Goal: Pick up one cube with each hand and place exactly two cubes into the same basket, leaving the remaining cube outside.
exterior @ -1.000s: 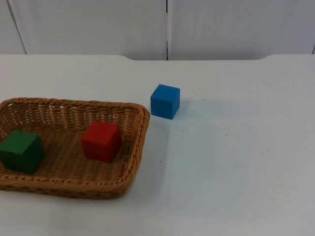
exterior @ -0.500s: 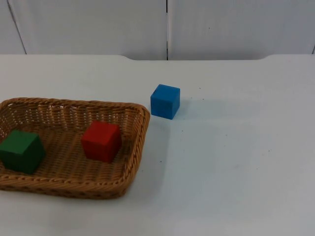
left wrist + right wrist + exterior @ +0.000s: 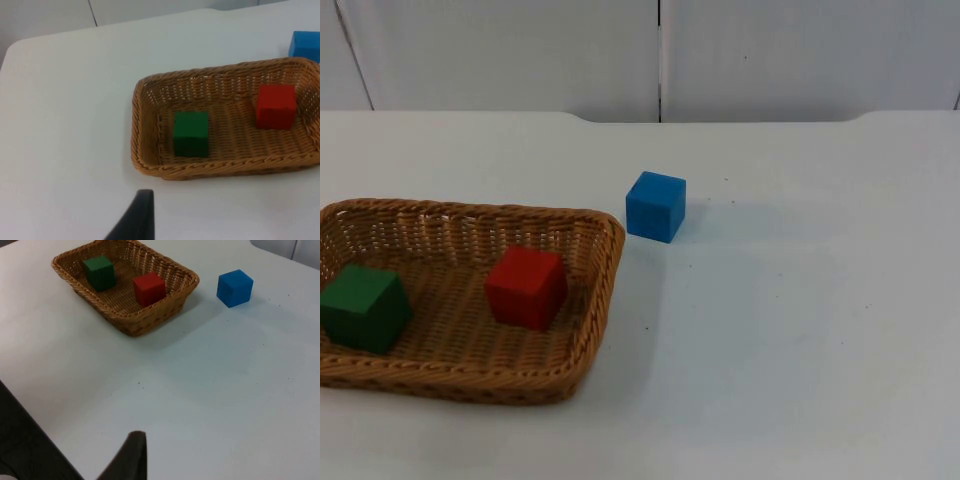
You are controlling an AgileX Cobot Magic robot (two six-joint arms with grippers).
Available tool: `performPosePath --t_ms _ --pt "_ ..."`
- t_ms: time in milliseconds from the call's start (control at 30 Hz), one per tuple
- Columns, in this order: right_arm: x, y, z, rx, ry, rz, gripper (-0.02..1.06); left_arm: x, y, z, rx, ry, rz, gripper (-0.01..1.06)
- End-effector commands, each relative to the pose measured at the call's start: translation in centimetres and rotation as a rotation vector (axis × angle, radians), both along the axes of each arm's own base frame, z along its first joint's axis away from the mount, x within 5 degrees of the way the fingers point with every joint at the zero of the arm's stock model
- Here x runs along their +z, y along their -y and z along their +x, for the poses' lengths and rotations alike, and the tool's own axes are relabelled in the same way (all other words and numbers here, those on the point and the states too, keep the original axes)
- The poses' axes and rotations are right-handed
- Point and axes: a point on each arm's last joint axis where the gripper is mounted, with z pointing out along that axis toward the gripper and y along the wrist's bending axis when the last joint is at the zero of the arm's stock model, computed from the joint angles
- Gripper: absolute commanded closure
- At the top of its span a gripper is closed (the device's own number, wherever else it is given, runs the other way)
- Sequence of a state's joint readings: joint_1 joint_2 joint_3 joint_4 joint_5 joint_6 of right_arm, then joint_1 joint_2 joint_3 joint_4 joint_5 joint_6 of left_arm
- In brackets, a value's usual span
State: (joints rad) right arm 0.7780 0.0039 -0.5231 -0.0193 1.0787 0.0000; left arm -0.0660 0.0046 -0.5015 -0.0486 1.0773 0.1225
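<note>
Resting in the basket, green cube and red cube; tool spread unreadable.

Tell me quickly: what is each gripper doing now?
Left gripper: above the table, holding nothing; open or shut cannot be told.
Right gripper: the same.

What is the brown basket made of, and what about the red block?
The basket looks like woven wicker or rattan: tan strands cross in a plaited pattern, with a braided rim. The red block has flat, matte, evenly coloured faces with sharp edges, so painted wood or foam seems likely; the look alone cannot settle which.
</note>
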Motion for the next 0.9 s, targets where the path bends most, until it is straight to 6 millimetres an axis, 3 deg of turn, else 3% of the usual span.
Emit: performPosePath --t_ms 0,867 --pt "-0.2 0.0 0.03 -0.002 -0.002 -0.004 -0.01 -0.09 -0.04 -0.03 0.0 0.002 0.004 0.0" --pt "-0.2 -0.01 0.02 -0.006 -0.008 0.003 -0.01 -0.08 -0.02 0.0 0.093 0.003 0.007 0.0"
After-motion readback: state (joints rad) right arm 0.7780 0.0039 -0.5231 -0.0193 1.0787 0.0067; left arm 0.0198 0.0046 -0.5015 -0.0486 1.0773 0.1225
